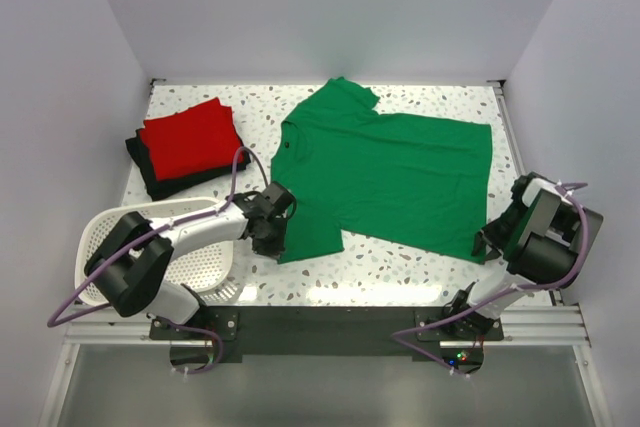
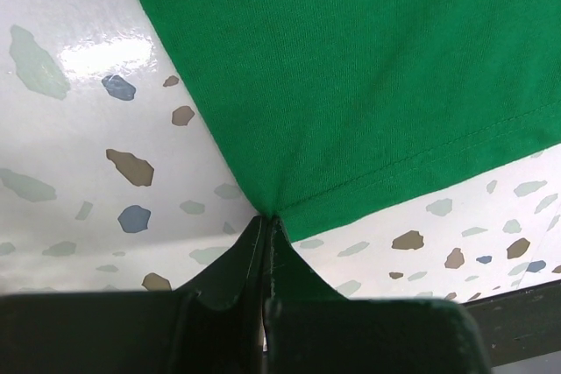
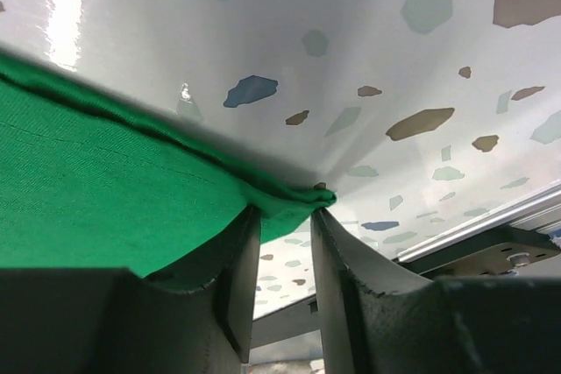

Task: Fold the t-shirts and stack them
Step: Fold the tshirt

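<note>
Green t-shirt corner pinched in left pincer.

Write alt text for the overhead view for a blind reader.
A green t-shirt lies spread on a speckled table, the left gripper pinching its near left corner, the right gripper at its near right corner. A folded red t-shirt sits on a black t-shirt far left.

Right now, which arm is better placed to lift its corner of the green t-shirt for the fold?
Left. The left jaws are shut on a corner of the green t-shirt, pinching the cloth. The right jaws stand apart around another corner, not yet clamped.
</note>
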